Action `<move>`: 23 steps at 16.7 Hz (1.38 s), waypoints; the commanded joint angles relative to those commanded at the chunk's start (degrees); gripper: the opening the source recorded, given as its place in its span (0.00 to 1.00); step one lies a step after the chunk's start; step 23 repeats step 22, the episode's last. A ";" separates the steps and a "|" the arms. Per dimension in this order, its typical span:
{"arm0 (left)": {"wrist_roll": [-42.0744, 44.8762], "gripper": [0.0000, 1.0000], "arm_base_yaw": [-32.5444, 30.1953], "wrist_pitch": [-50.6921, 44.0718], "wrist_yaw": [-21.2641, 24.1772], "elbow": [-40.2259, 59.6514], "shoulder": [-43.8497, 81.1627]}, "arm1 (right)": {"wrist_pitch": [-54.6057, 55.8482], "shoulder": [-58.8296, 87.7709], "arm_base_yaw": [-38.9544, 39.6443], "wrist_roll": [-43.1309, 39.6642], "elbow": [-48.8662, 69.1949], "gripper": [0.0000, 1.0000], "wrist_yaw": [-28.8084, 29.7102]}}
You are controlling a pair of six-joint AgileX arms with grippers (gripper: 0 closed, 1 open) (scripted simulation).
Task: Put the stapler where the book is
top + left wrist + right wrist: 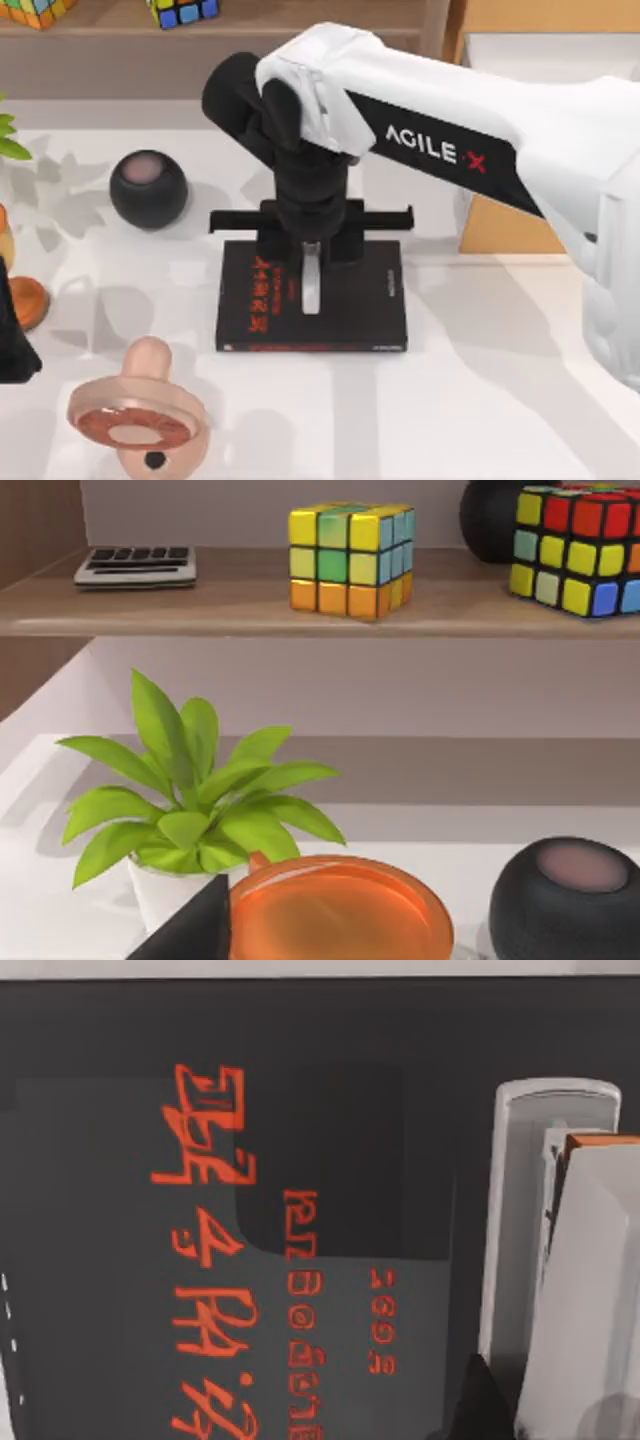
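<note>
The book (365, 300) lies flat near the middle of the table, black with red lettering (215, 1260). The stapler (311, 285), a slim pale grey bar, sits over the book's cover, pointing toward the front edge. My right gripper (311, 248) hangs straight above the book and is shut on the stapler's back end. In the right wrist view the stapler (525, 1220) runs close along the frame's side with the book (110, 1080) right behind it. My left gripper (12, 335) stays parked at the table's left edge.
A black round speaker (148, 188) stands back left of the book. A pink handled object (140, 415) lies front left. A potted plant (200, 790) and an orange dish (340, 910) sit far left. Colour cubes (350, 558) and a calculator (135, 567) rest on the shelf.
</note>
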 joint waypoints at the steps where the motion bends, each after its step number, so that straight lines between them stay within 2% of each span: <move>1: 0.00 1.00 0.00 0.00 0.00 0.00 0.00 | 0.00 0.00 0.00 0.00 0.00 0.00 0.00; 3: 0.00 1.00 0.00 0.00 0.00 0.00 0.00 | 0.00 0.00 0.00 0.00 0.00 0.00 0.00; 16: 0.00 1.00 0.00 0.00 0.00 0.00 0.00 | 0.00 0.00 0.00 0.00 0.00 0.98 0.00; 23: 0.00 1.00 0.00 0.00 0.00 0.00 0.00 | 0.00 0.00 0.00 0.00 0.00 1.00 0.00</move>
